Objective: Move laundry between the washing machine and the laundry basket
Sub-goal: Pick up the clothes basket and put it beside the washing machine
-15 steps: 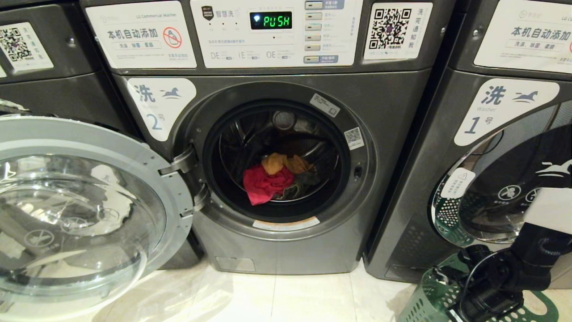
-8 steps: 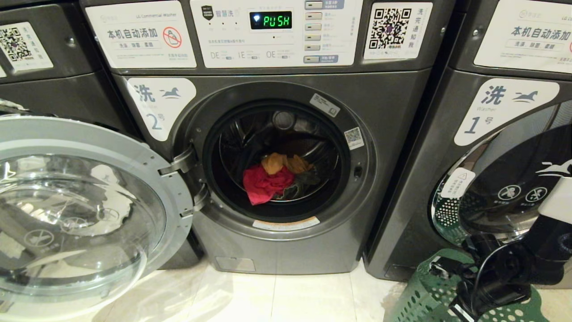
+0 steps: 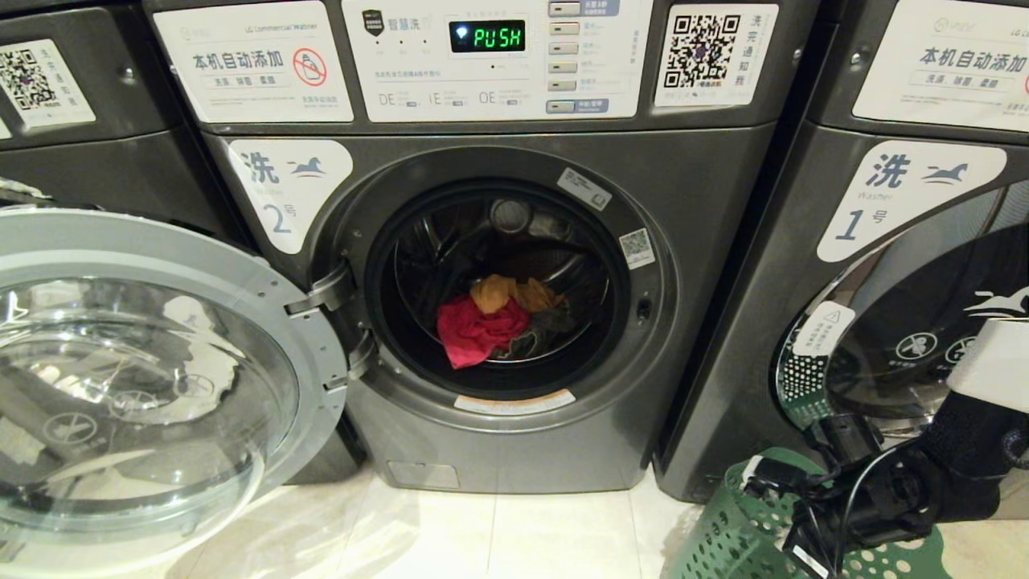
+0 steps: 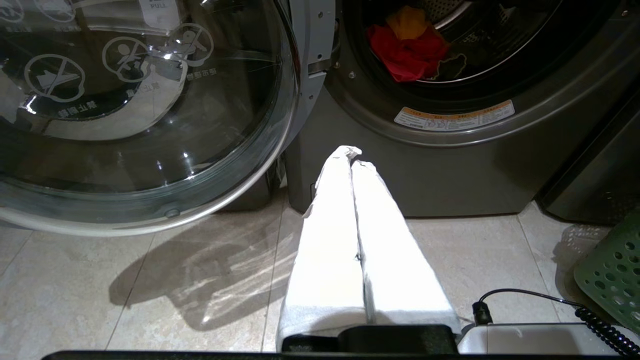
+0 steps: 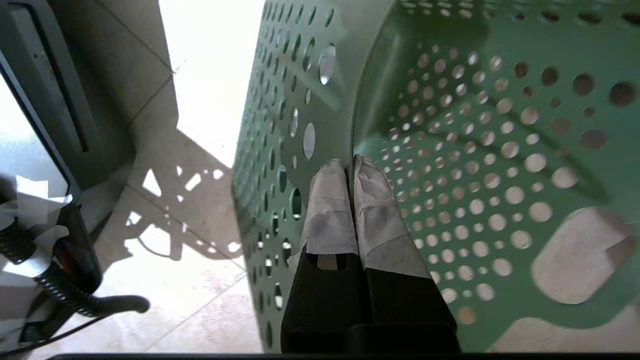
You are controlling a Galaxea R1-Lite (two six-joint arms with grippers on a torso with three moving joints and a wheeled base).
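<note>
Washing machine (image 3: pixel 514 265): door open, laundry (image 3: pixel 494 322) in drum. Right end effector (image 5: pixel 352 167): closed on laundry basket (image 5: pixel 450 125) rim, holding it. Left end effector (image 4: pixel 352 155): closed, empty.

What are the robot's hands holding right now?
The laundry basket. The right gripper has its fingers closed on the laundry basket rim. The left gripper is shut and empty, low over the floor.
</note>
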